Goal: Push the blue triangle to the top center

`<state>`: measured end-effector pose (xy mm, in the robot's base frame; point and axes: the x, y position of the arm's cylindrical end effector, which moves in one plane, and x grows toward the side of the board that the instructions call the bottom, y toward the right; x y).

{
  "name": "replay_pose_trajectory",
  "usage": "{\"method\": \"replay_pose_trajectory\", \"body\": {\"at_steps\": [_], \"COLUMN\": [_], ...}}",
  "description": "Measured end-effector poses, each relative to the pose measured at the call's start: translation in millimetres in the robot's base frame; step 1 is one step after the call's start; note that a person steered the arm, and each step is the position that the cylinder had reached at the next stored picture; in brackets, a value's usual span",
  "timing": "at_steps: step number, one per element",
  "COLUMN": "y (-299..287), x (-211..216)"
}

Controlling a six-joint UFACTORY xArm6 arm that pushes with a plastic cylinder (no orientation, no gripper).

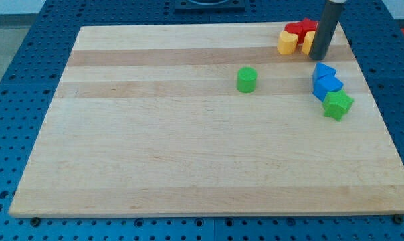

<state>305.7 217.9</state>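
Observation:
The blue triangle (324,70) lies near the view's right edge of the wooden board (188,147), touching a blue cube (328,87) just below it. My tip (319,57) stands just above the blue triangle, a small gap apart, at the board's upper right. The dark rod rises from it to the view's top and hides part of a yellow block (308,41).
A green star-like block (338,104) touches the blue cube's lower right. A green cylinder (247,79) stands alone left of the blue blocks. A yellow block (287,43) and red blocks (300,29) cluster at the top right corner beside the rod.

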Motion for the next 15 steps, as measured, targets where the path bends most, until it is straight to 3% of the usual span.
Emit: {"method": "replay_pose_trajectory", "body": {"at_steps": [4, 9, 11, 15], "y": [43.7, -87.7, -115.8, -127.5], "x": [43.6, 95.5, 139.0, 119.9]}}
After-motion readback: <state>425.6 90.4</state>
